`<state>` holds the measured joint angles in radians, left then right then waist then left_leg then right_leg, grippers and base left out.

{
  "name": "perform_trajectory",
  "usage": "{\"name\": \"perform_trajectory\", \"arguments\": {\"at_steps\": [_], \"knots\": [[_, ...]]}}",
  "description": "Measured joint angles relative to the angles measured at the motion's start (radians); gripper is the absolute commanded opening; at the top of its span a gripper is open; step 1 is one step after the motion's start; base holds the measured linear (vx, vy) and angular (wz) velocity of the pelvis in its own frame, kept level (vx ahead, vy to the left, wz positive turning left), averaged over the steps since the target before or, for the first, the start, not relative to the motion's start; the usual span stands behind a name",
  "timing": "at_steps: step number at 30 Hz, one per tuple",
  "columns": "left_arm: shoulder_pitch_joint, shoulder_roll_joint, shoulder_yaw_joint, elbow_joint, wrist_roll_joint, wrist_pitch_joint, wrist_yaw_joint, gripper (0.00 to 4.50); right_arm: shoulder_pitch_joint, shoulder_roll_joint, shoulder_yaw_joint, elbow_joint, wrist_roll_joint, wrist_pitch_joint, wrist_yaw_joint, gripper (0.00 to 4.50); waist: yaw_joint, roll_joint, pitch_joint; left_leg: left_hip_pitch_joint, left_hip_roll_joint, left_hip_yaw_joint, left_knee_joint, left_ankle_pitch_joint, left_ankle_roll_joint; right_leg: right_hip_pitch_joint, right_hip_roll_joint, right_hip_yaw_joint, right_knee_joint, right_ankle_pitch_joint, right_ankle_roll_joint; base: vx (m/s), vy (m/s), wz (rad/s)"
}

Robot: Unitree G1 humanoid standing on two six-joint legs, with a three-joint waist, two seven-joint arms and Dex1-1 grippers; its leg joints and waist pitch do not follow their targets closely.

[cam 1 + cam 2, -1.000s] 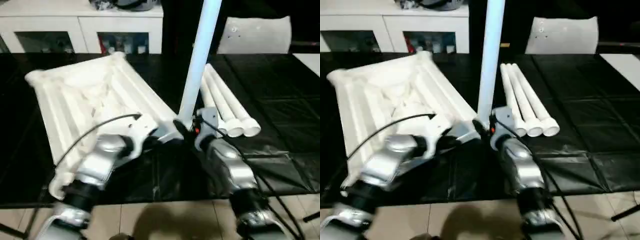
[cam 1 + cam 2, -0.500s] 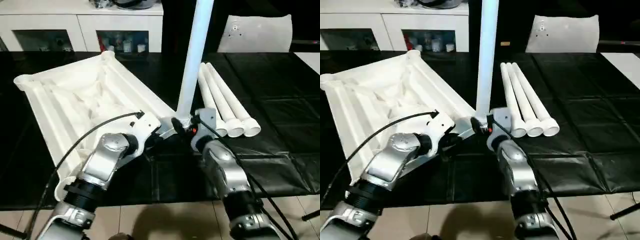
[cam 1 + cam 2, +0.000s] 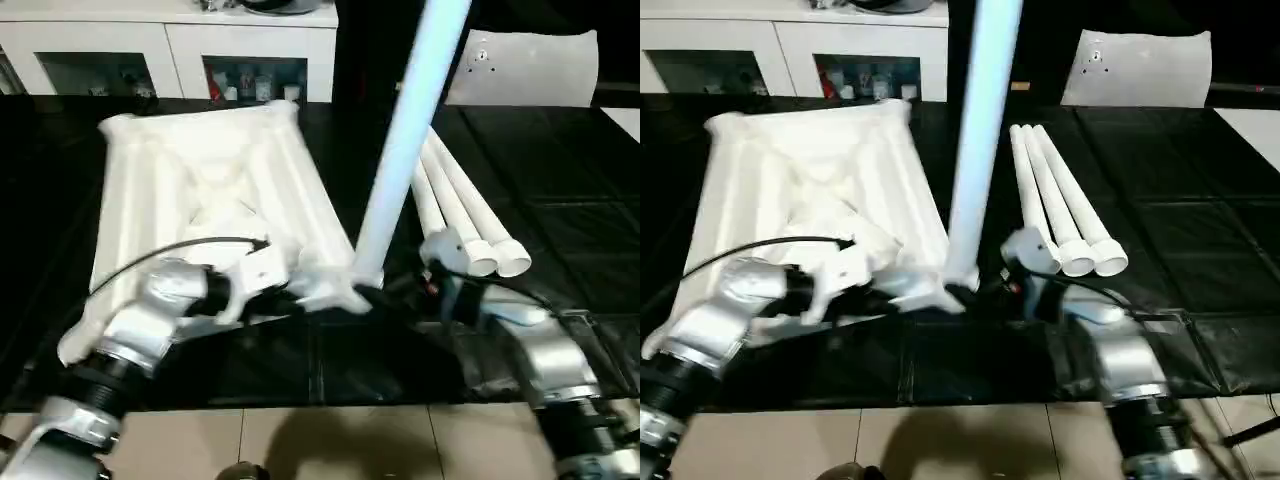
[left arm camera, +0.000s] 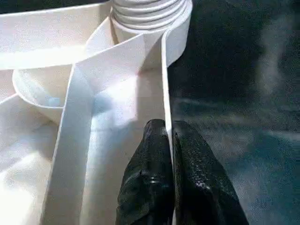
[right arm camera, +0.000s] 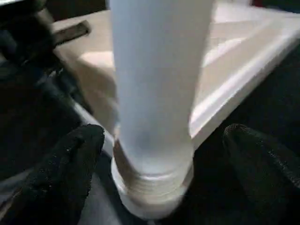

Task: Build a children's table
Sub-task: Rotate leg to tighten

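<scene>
The white tabletop (image 3: 200,190) lies underside up on the black table, on the left. One white leg (image 3: 405,150) stands in its near right corner socket (image 4: 150,18), leaning a little to the right. My left gripper (image 4: 168,129) is shut on the thin rim wall of the tabletop just beside that socket. My right gripper (image 5: 161,140) is open at the leg's base, with one black finger (image 5: 70,159) on each side of the tube and a gap to both. Three more legs (image 3: 460,200) lie side by side on the right.
A white cabinet (image 3: 170,50) with glass doors stands behind the table. A flat white board (image 3: 520,65) leans at the back right. The table's near edge (image 3: 320,395) runs just behind my forearms, with tiled floor below.
My right gripper's fingers have spread away from the upright leg. The tabletop has swung round to lie squarer to me, and the leg now leans further right.
</scene>
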<state>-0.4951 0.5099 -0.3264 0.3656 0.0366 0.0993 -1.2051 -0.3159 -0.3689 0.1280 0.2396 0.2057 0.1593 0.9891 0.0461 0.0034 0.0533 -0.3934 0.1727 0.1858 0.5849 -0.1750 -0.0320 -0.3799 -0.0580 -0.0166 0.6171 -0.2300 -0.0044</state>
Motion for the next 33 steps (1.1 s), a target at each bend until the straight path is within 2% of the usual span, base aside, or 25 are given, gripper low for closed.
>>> {"name": "perform_trajectory", "arguments": {"at_steps": [4, 5, 7, 9, 12, 23, 30, 33], "knots": [[-0.027, 0.022, -0.017, 0.039, -0.001, -0.045, -0.080, 0.00, -0.001, -0.029, 0.048, 0.000, 0.006, 0.013, 0.110, 4.47, 0.005, 0.000, 0.000, 0.000, 0.000, 0.000, 0.001, 0.000, 0.000, 0.000, 0.000, 0.000, 0.001, 0.001, 0.000, 0.000, 0.000, 0.00], [-0.036, 0.032, -0.024, 0.050, -0.002, -0.060, -0.108, 0.00, -0.009, -0.040, 0.064, 0.008, 0.002, 0.010, 0.137, 4.30, 0.007, -0.001, 0.000, 0.000, 0.000, 0.001, 0.001, 0.000, 0.000, 0.000, 0.000, 0.000, 0.001, 0.001, 0.000, 0.000, 0.000, 0.00], [-0.049, 0.038, -0.033, 0.071, -0.004, -0.082, -0.141, 0.00, -0.022, -0.046, 0.082, 0.018, -0.004, 0.008, 0.164, 4.30, 0.011, -0.002, 0.000, 0.000, 0.000, 0.001, 0.001, 0.000, 0.000, 0.000, 0.000, 0.000, 0.001, 0.001, 0.000, 0.000, 0.000, 0.00], [-0.060, 0.041, -0.043, 0.084, -0.004, -0.104, -0.168, 0.00, -0.038, -0.046, 0.098, 0.035, -0.004, 0.005, 0.183, 4.02, 0.015, -0.002, 0.000, 0.000, 0.000, 0.001, 0.002, 0.000, 0.000, 0.000, -0.001, 0.000, 0.002, 0.001, 0.000, 0.000, 0.000, 0.00], [-0.067, 0.043, -0.049, 0.096, -0.005, -0.130, -0.203, 0.00, -0.048, -0.046, 0.107, 0.054, -0.005, 0.003, 0.207, 3.83, 0.018, -0.004, 0.001, 0.000, 0.000, 0.002, 0.002, 0.001, 0.002, 0.000, -0.001, 0.000, 0.002, 0.001, 0.000, 0.000, 0.000, 0.00], [-0.101, 0.043, -0.060, 0.165, -0.007, -0.188, -0.232, 0.00, -0.084, -0.042, 0.118, 0.085, -0.003, 0.000, 0.251, 2.86, 0.017, -0.006, 0.002, 0.001, 0.001, 0.002, 0.004, 0.001, 0.000, -0.001, -0.001, 0.000, 0.008, 0.001, 0.000, 0.000, 0.000, 0.00], [-0.106, 0.043, -0.055, 0.187, -0.008, -0.196, -0.243, 0.00, -0.079, -0.029, 0.116, 0.084, -0.002, 0.006, 0.250, 2.72, 0.017, -0.005, 0.002, 0.002, 0.001, 0.003, 0.004, 0.001, 0.000, -0.001, -0.001, 0.000, 0.009, 0.001, 0.000, 0.000, 0.000, 0.00], [-0.098, 0.042, -0.038, 0.182, -0.012, -0.164, -0.220, 0.00, -0.061, 0.002, 0.102, 0.074, 0.006, 0.035, 0.207, 2.72, 0.015, -0.004, 0.001, 0.005, 0.001, 0.004, 0.004, 0.001, -0.001, 0.000, -0.001, 0.001, 0.010, 0.001, 0.000, 0.000, 0.000, 0.00]]}}
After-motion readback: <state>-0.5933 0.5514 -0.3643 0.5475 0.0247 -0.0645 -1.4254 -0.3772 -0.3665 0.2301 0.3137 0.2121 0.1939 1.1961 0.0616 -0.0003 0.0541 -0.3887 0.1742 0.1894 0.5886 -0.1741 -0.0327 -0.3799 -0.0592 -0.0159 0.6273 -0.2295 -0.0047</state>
